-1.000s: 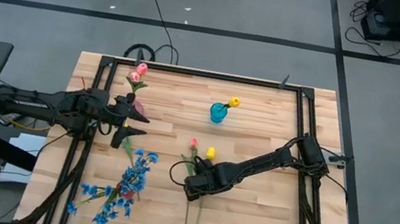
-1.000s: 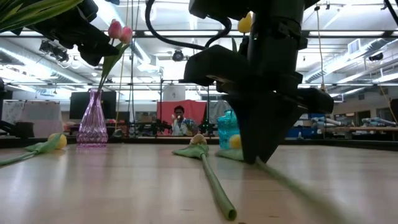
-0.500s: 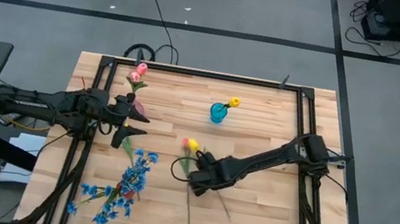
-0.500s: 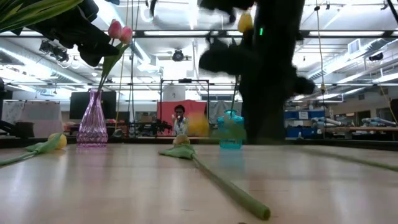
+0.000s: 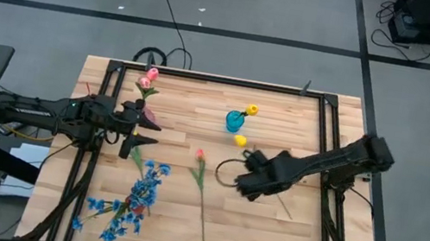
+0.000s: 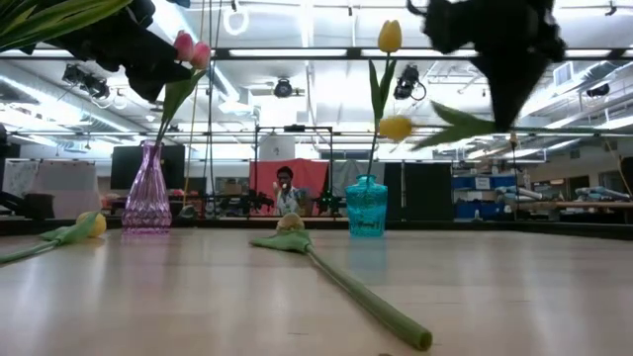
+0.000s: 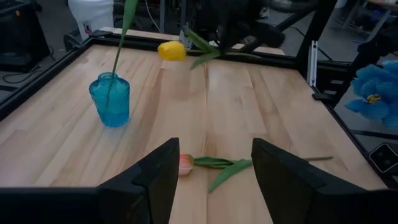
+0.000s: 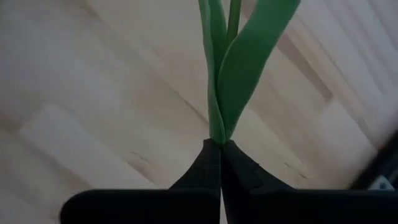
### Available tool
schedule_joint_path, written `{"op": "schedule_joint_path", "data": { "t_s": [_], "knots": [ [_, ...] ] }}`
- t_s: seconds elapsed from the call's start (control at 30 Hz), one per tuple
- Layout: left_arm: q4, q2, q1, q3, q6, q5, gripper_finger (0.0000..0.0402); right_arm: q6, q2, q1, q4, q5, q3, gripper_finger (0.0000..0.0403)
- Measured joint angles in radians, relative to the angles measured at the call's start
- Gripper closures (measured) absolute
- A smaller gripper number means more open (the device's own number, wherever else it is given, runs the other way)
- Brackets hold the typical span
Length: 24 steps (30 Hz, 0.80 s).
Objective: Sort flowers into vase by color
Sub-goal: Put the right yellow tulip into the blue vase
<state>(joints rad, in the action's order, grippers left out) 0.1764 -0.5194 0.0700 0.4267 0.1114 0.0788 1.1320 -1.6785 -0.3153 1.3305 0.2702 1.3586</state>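
Right gripper [image 5: 247,181] up off the table, dark arm stretched in from the right edge toward the middle, fingers [image 8: 214,163] pinched tight on the green stem of a yellow tulip [image 5: 240,140]. Bloom hanging just beside the small blue glass vase [image 5: 234,122], pointing at it, stem running back and down-right past the gripper. In the low view, lifted clear of the wood and tilted, almost level.

Left gripper [image 5: 141,132] parked over the left side of the table near the purple glass vase [image 6: 147,193] with two pink tulips [image 5: 147,79], fingers [image 7: 283,177] half open, nothing in them.

Light wooden slat table [image 5: 266,234] with a black frame, grey floor around it, lab room with ceiling lights behind, a person [image 6: 286,191] far off.

Another yellow tulip [image 6: 390,37] standing upright in the blue vase. Single pink tulip [image 5: 200,154] lying flat mid-table, bloom toward the far edge. Blue blossom sprays [image 5: 132,199] heaped at the front left.
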Motion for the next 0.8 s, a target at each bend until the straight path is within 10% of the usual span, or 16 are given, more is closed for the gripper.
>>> {"op": "schedule_joint_path", "data": {
  "t_s": [0.13, 0.3, 0.53, 0.8],
  "knots": [
    [-0.005, 0.000, 0.000, 0.000, -0.003, -0.010, 0.0194, 0.030, 0.093, 0.045, 0.013, -0.019, -0.130, 0.0399],
    [-0.013, 0.000, 0.000, 0.000, -0.004, -0.036, 0.0194, 0.026, 0.190, 0.151, 0.010, 0.216, -0.251, 0.0398],
    [-0.060, 0.000, 0.000, 0.000, 0.009, -0.056, 0.0194, -0.436, 0.287, 0.371, -0.269, 0.473, -0.332, 0.0398],
    [-0.060, 0.000, 0.000, 0.000, 0.025, -0.069, 0.0194, -1.113, 0.425, 0.705, -0.944, 0.194, -0.447, 0.0398]
  ]
}}
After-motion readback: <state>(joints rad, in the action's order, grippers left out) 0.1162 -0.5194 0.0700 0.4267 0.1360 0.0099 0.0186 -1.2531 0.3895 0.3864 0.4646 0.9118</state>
